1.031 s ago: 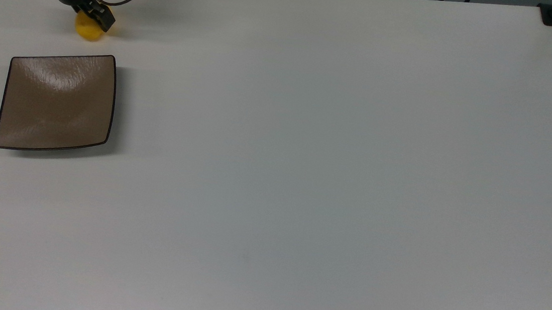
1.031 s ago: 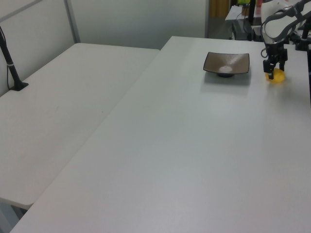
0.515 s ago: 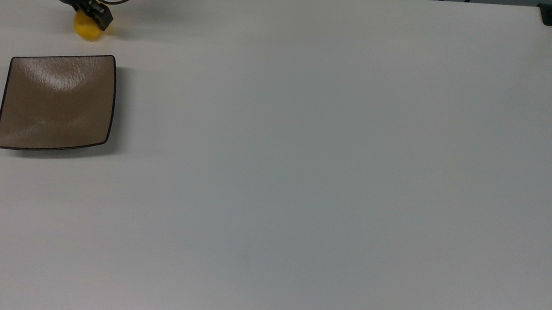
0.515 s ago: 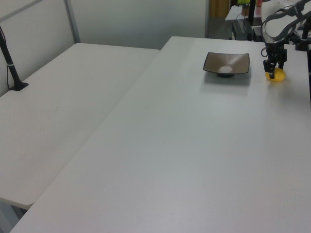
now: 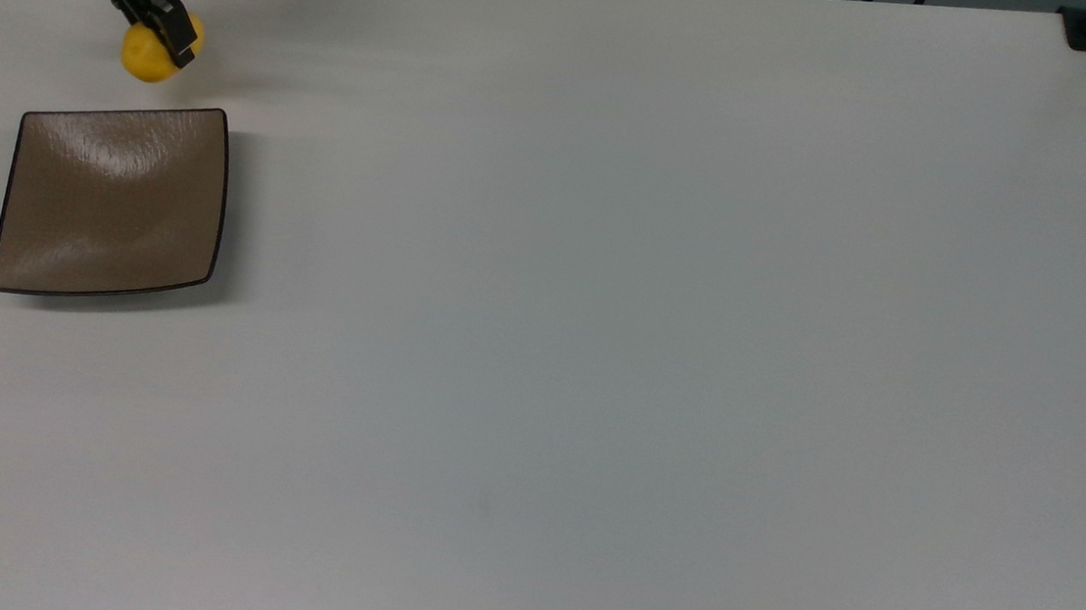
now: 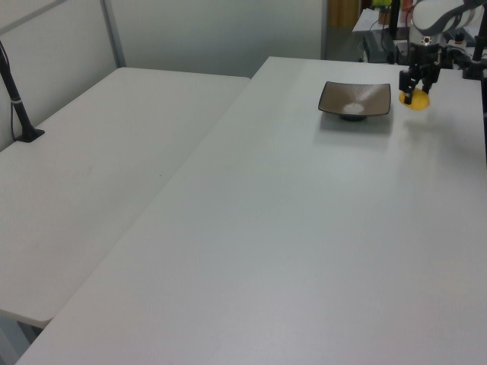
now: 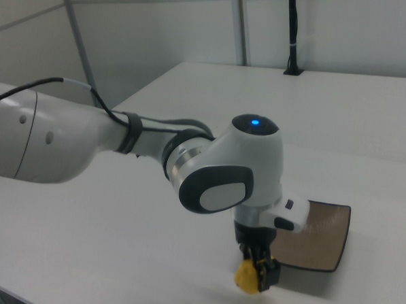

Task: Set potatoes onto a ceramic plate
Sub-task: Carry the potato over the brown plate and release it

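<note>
The potato (image 5: 147, 54), small, bright yellow and lumpy, is clamped between the two dark fingers of the gripper (image 5: 166, 31), which are closed against its sides. In the top view it is seen near the table's upper left corner, just above the upper edge of the ceramic plate (image 5: 110, 198) and apart from it. In the left view the potato (image 6: 415, 99) is held clear of the white table (image 6: 304, 228), a faint shadow being cast on the surface a little below it, and the gripper (image 6: 418, 85) is pointed straight down from the arm's wrist. There the ceramic plate (image 6: 354, 99) is found just to the left view's left of the potato, resting flat on the table with a bright glare on its glaze. In the right view the gripper (image 7: 260, 262) is seen hanging below the arm's bulky white wrist (a small blue light is lit on top of it), and the potato (image 7: 247, 278) is gripped at the fingertips, in front of the near edge of the square brown ceramic plate (image 7: 318, 236). The plate's surface is bare, with only reflections shown on it. A second white table (image 6: 84, 190) is set beside the first in the left view, with a black post (image 6: 17, 103) standing at its far left edge.
</note>
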Controlling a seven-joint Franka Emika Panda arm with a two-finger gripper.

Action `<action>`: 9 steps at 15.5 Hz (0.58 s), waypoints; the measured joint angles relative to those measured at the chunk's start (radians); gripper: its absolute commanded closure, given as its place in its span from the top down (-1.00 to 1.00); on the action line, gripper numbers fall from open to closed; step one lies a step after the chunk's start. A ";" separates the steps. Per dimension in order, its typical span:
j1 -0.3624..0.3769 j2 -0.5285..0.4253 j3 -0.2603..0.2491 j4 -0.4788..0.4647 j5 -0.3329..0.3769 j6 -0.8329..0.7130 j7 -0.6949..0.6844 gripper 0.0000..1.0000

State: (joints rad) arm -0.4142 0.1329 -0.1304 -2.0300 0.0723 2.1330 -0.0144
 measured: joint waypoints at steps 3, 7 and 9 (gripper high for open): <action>0.002 0.000 0.001 0.039 0.114 0.036 0.000 -0.05; 0.023 0.021 0.002 0.049 0.260 0.232 0.012 0.30; 0.046 0.048 0.003 0.051 0.282 0.316 0.046 0.60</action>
State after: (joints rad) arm -0.3685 0.1809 -0.1275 -1.9786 0.3542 2.4493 0.0316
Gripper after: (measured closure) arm 0.317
